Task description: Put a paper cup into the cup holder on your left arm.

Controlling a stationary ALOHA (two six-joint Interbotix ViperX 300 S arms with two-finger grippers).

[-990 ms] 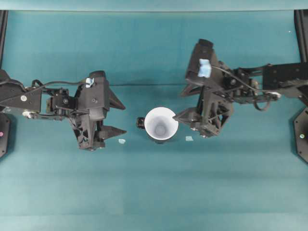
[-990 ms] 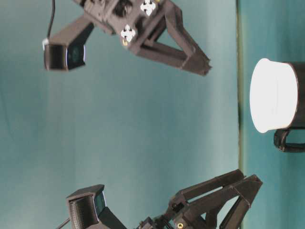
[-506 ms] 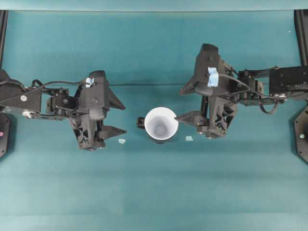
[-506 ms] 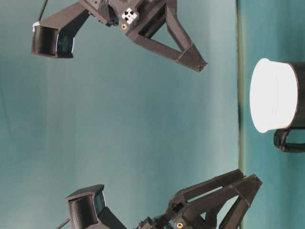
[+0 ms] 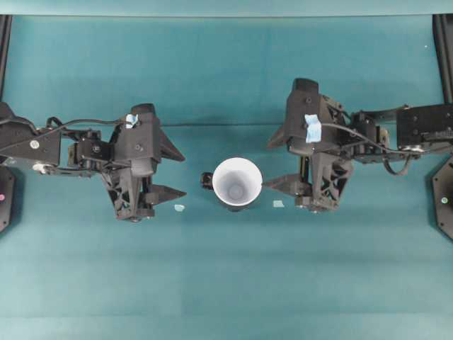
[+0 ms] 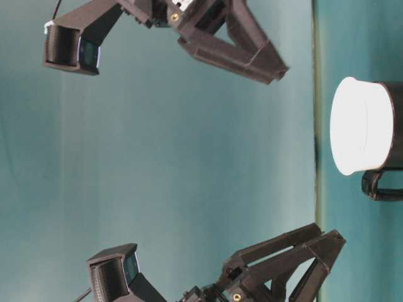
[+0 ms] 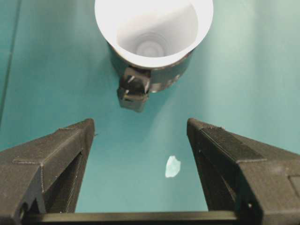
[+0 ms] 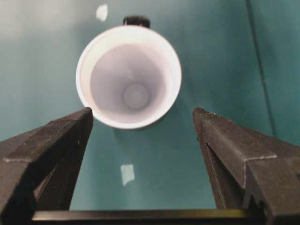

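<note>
Paper cup (image 5: 237, 182) sits seated in the cup holder (image 7: 161, 75), rim up, white cone sticking out above the black cylinder; stub handle (image 7: 133, 89) pokes out toward the left hand's side. Holder stands on the teal bench (image 5: 226, 283), in the middle between the two arms.

Left hand (image 5: 175, 172) is just left of the cup, jaws spread wide, nothing between them, not touching cup or holder. Right hand (image 5: 276, 161) is just right of the cup, jaws also spread wide and empty; one fingertip is close to the cup rim, contact can't be told from overhead, but the wrist view shows the cup clear of both fingers.

Two small pale scraps lie on the bench, one scrap (image 5: 179, 208) left of the holder, another (image 5: 279, 204) right of it.

Judgement: insertion looks done, cup is inside and released. What's left seems only clearing the arms away, if anything. Cup appears straight, not tilted.
</note>
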